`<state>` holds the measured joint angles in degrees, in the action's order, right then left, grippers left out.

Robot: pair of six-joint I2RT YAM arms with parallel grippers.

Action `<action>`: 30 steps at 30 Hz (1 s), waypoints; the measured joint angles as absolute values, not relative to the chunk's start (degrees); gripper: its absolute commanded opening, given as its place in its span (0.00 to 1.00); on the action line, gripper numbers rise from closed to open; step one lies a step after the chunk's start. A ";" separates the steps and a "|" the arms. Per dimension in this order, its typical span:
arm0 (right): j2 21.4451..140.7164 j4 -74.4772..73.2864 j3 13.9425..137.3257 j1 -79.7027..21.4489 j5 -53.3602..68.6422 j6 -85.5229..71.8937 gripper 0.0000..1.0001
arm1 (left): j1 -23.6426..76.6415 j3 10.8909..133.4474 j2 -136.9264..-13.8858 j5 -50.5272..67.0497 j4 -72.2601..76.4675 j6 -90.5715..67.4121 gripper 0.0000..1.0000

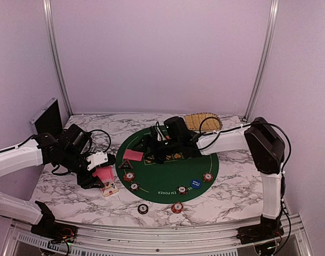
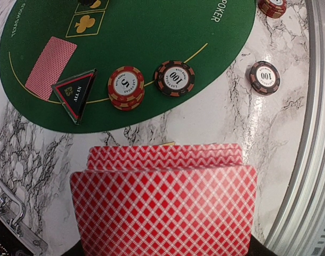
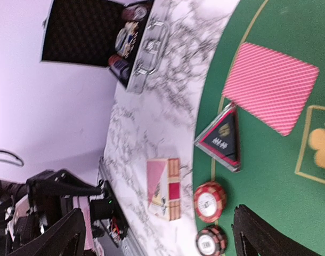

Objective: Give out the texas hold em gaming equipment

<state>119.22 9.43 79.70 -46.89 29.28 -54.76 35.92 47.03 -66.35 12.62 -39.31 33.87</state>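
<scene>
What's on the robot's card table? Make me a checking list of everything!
Surface: marble table, green felt mat on it.
Job's things: one red-backed card, triangle marker, blue button and chips on the mat; stray chips beside it.
Clutter: card box, woven tray, open case.
Grippers: left gripper shut on the card deck; right gripper over the mat, fingers empty.
Cables: black cables loop beside both arms.
Surroundings: plain walls, metal posts.

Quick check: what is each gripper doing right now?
Left gripper: closed on the deck of red-backed cards.
Right gripper: looks open, holding nothing.
</scene>
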 measured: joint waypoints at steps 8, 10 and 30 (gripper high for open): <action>118.50 19.44 75.55 -52.64 36.82 -60.51 0.94 | 35.88 47.16 -66.52 12.99 -39.31 33.89 0.06; 118.50 20.51 75.50 -53.60 37.91 -61.23 0.94 | 35.88 47.53 -66.85 13.02 -39.35 33.89 0.05; 126.30 24.93 85.01 -58.37 43.03 -65.36 0.91 | 35.88 50.11 -67.88 13.10 -39.24 33.41 0.05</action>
